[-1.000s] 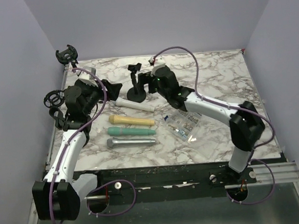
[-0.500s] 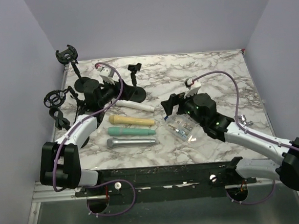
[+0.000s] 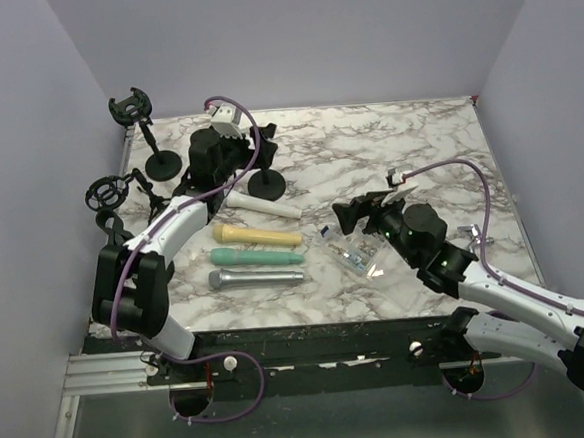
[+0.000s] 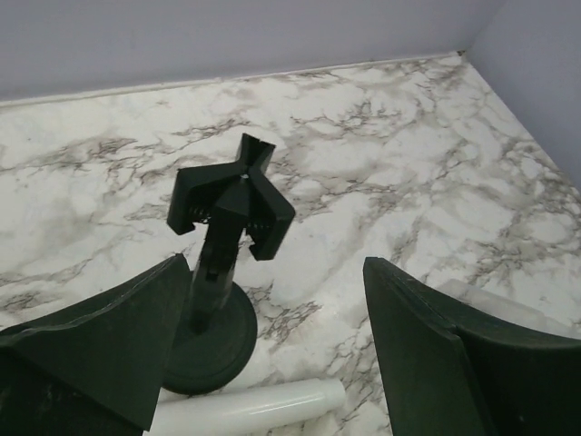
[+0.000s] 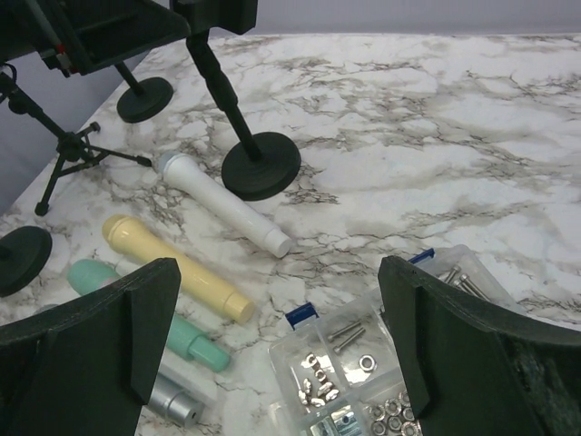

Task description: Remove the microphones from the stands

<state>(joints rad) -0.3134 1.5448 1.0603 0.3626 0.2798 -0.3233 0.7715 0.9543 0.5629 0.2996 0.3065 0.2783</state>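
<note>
The black stand (image 3: 266,185) is upright at the back of the marble table, and its clip (image 4: 234,202) holds nothing. The white microphone (image 3: 262,203) lies flat on the table against the stand's round base (image 4: 214,340). My left gripper (image 3: 250,147) hovers open at the stand's top. In the left wrist view its gripper (image 4: 276,283) has nothing between the fingers, with the stand and the white microphone (image 4: 247,407) below. My right gripper (image 3: 356,214) is open and empty over the clear screw box (image 3: 360,248), well apart from the stand (image 5: 261,165) and the microphone (image 5: 223,205).
A yellow microphone (image 3: 257,237), a green one (image 3: 255,255) and a silver one (image 3: 257,278) lie in a row near the front left. Another black stand (image 3: 161,166) and a tripod stand (image 3: 107,195) are at the far left. The screw box (image 5: 381,363) holds nuts and bolts.
The right arm has drawn back from the stand to over the screw box. The left arm has swung to the back, up to the stand. The white microphone has not moved.
</note>
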